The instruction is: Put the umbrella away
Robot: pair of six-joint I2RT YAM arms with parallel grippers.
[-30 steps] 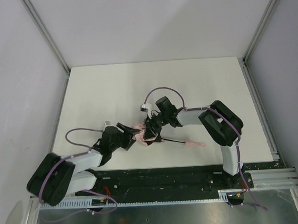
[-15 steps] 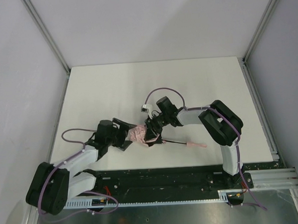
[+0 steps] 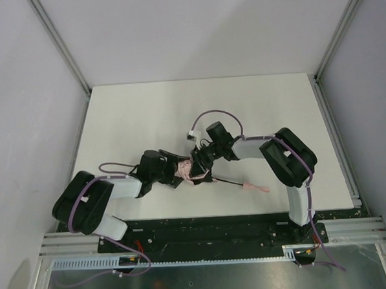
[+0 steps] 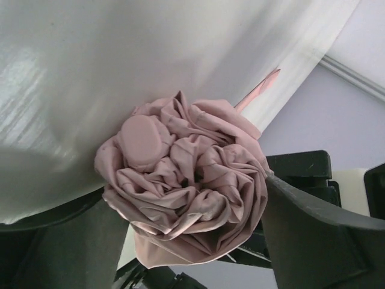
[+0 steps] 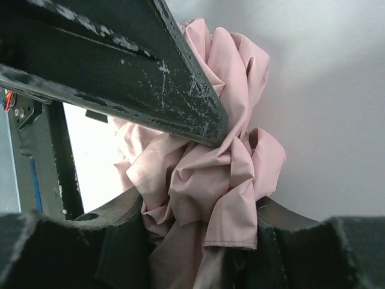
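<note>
Pale grey walls point(image 3: 22, 95) with aluminium corner posts point(image 3: 58, 45) are enclosing a white table point(image 3: 146, 108). A black mounting rail point(image 3: 210, 229) is running along the table's near edge.

The left arm point(image 3: 92, 205) is folding tightly at its elbow near the table's near-left corner. Its forearm is reaching rightward, low over the surface. The right arm point(image 3: 287, 159) is rising from its base at the near right, bending at the elbow and stretching leftward toward the middle. Both wrists are meeting near the table's near-centre. A purple cable point(image 3: 211, 116) is looping above the right wrist.

The umbrella point(image 3: 185, 173) is lying on the table between the two wrists. Its pale pink canopy point(image 4: 180, 186) is bunching into a crumpled rosette. Its thin black shaft point(image 3: 226, 181) is pointing rightward along the table, ending in the small pink handle point(image 3: 255, 188), which is resting on the surface.

The left gripper point(image 4: 186, 235) is standing wide, with one dark finger on each side of the bunched canopy and fabric brushing their inner faces. The right gripper point(image 5: 198, 180) is pinching a fold of the pink fabric between its two fingers.
</note>
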